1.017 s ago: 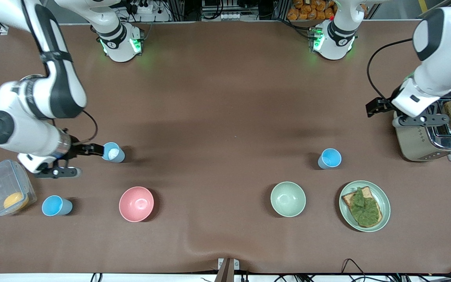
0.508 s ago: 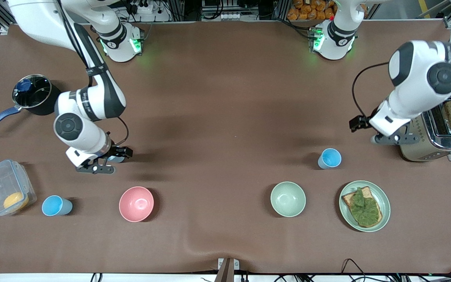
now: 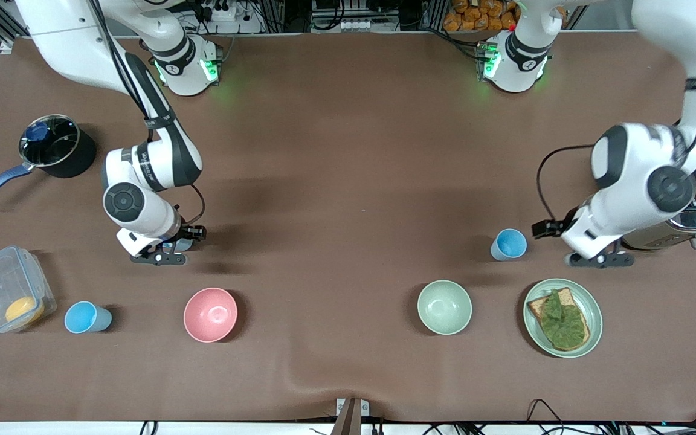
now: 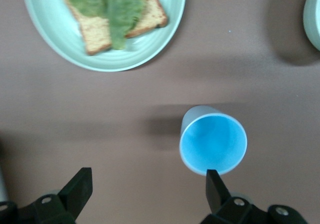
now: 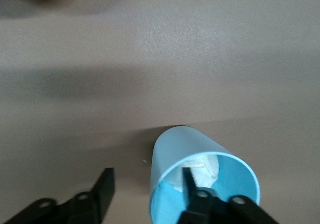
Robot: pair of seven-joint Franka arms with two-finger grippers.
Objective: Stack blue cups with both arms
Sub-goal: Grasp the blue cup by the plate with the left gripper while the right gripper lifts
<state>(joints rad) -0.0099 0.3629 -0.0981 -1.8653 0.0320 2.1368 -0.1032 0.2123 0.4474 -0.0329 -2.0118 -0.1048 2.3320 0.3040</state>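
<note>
The desk (image 3: 348, 181) wore a matt brown cloth-like cover, slightly rumpled. All three blue cups (image 3: 509, 244) (image 5: 200, 176) looked smooth plastic; arms (image 3: 644, 181) gleamed glossy white, and the toaster (image 3: 695, 220) shone as polished metal.

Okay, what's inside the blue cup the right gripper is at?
Something whitish sits inside the blue cup at the right gripper; one finger reaches inside its rim, the other stands outside. The cup's bottom is hidden.

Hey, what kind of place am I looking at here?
Likely a robotics lab staged as a kitchen: two bench-mounted arms share a brown table with a toaster, saucepan and toast plate.
</note>
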